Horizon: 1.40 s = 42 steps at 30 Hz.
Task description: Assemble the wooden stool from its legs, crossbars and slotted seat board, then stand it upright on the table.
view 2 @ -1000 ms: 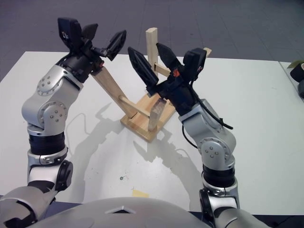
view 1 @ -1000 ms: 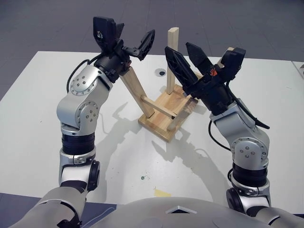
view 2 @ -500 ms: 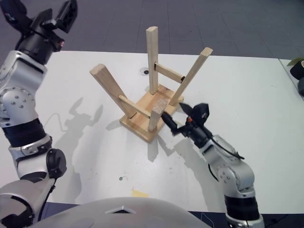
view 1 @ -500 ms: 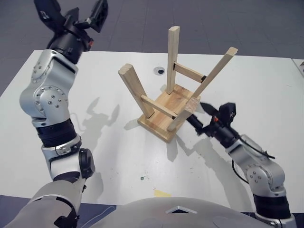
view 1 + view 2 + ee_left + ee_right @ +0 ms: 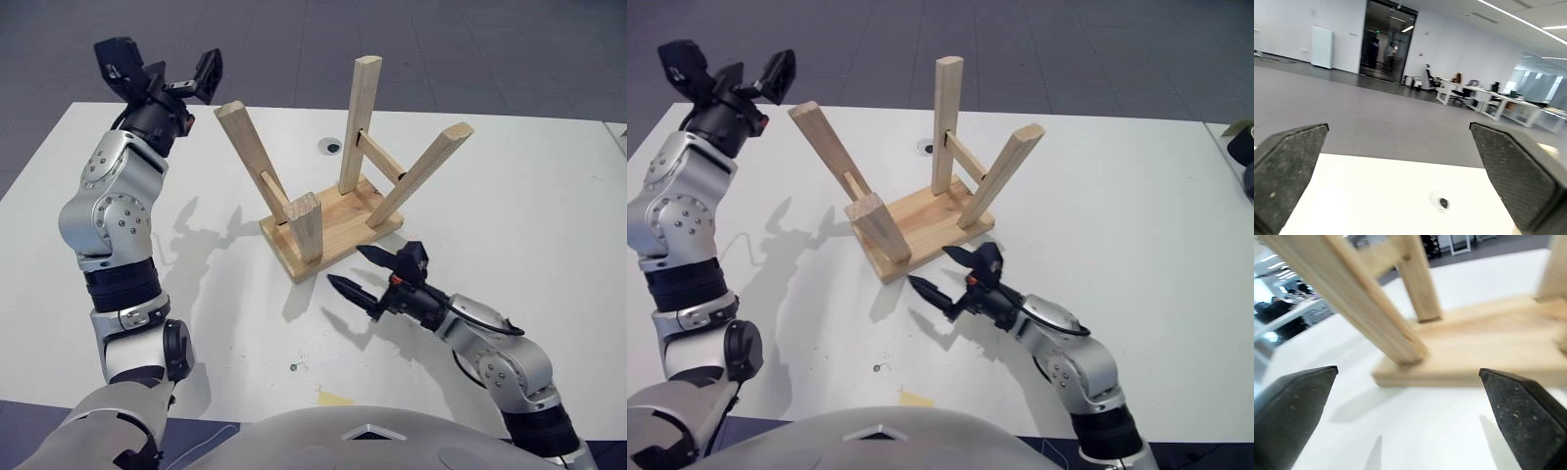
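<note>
The wooden stool stands upside down mid-table, its seat board [image 5: 338,233] flat on the white table [image 5: 549,206] and its legs [image 5: 361,122] pointing up, joined by crossbars [image 5: 384,164]. My right gripper [image 5: 351,267] hovers low over the table just in front of the seat board's near edge, open and holding nothing. In the right wrist view the seat board [image 5: 1474,347] and a leg [image 5: 1352,298] lie between its fingers [image 5: 1288,421]. My left gripper [image 5: 167,73] is raised up and to the left of the stool, open and holding nothing, apart from the nearest leg [image 5: 245,147].
A small round hole [image 5: 333,147] sits in the table behind the stool. A yellow scrap [image 5: 333,397] and a dark speck [image 5: 293,368] lie near the front edge. Bare table spreads left and right of the stool.
The stool has turned and slid a little to the left. My right gripper swung left along the seat board's front. My left gripper came down and closer to the stool.
</note>
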Available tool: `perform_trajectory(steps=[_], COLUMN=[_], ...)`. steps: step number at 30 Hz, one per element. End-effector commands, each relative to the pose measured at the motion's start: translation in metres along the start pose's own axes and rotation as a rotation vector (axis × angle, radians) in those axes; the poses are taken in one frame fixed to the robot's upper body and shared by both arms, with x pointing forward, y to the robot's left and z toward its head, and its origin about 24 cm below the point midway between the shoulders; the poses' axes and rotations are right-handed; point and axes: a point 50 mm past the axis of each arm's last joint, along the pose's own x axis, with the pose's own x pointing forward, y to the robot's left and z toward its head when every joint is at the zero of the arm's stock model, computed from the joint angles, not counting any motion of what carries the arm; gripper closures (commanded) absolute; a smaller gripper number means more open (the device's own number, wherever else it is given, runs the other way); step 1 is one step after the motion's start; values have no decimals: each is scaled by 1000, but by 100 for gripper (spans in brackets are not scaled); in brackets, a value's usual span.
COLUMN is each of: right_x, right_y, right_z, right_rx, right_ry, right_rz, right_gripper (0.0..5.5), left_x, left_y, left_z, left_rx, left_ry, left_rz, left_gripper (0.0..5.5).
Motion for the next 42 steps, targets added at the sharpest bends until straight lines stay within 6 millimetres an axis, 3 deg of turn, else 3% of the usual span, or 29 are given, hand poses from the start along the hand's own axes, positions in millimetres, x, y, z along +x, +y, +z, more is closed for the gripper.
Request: perform_trajectory(steps=[1,7,10,13,18,25,30,33,39,42], right_x=[-15,-4,0,9,13,-10,-4,8,-17,-15], right_y=[-35,-53,-65,-65,-50,-30,-4,-16,-34,-50], right_z=[17,60,72,79,64,42,28,26,17,29], right_rx=[6,6,-38,-29,-7,-19,9,-75,-170,-232], right_ry=[-121,-309,-321,-309,-132,50,22,5,163,100], right_rz=[-207,-181,-173,-51,229,357,376,192,118,40], right_gripper=[10,10,10,10,10,10,10,10,10,10], left_x=[-4,-1,-1,0,-2,-24,-42,-42,-35,-34], left_y=[20,11,10,16,38,74,93,96,86,83], left_z=[6,-4,-4,-3,-8,-14,-31,-37,-40,-43], left_rx=[40,64,62,65,74,156,249,286,281,277], left_ry=[-44,-16,-14,-10,31,105,216,248,242,243], left_rz=[103,66,57,72,120,184,165,162,117,111], left_gripper=[13,13,13,13,13,13,13,13,13,13])
